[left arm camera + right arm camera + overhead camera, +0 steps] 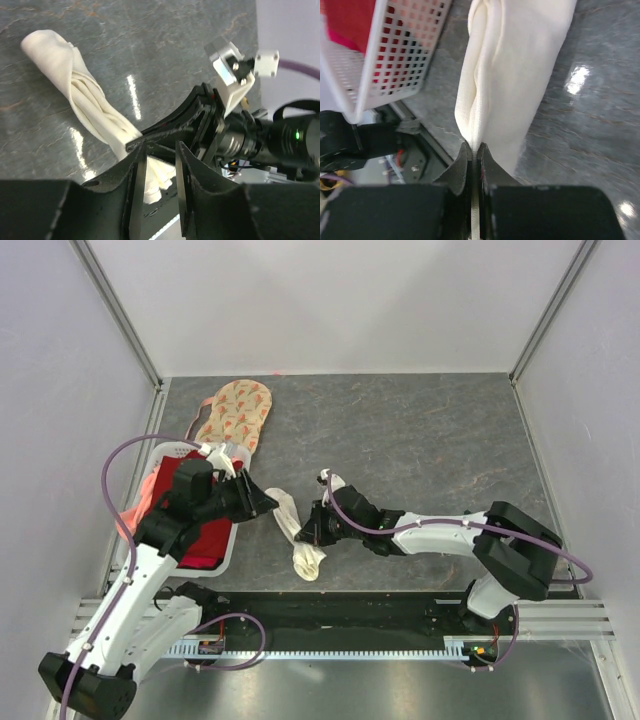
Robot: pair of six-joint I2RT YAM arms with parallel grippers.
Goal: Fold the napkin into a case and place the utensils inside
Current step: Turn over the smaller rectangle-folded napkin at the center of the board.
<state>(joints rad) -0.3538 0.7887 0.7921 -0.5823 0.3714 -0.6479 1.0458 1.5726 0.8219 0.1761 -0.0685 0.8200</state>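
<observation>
The napkin is a cream-white cloth bunched into a long twisted strip on the dark table, near the front. My right gripper is shut on its edge. In the right wrist view the jaws pinch a fold of the napkin. My left gripper hovers just left of the strip's far end. Its fingers stand open around an empty gap, with the napkin lying beyond them. Neither a case nor the utensils are in view.
A white plastic basket holding a red cloth stands at the left, close beside the napkin; the right wrist view also shows this basket. A peach floral cloth lies behind it. Walls enclose the table on three sides.
</observation>
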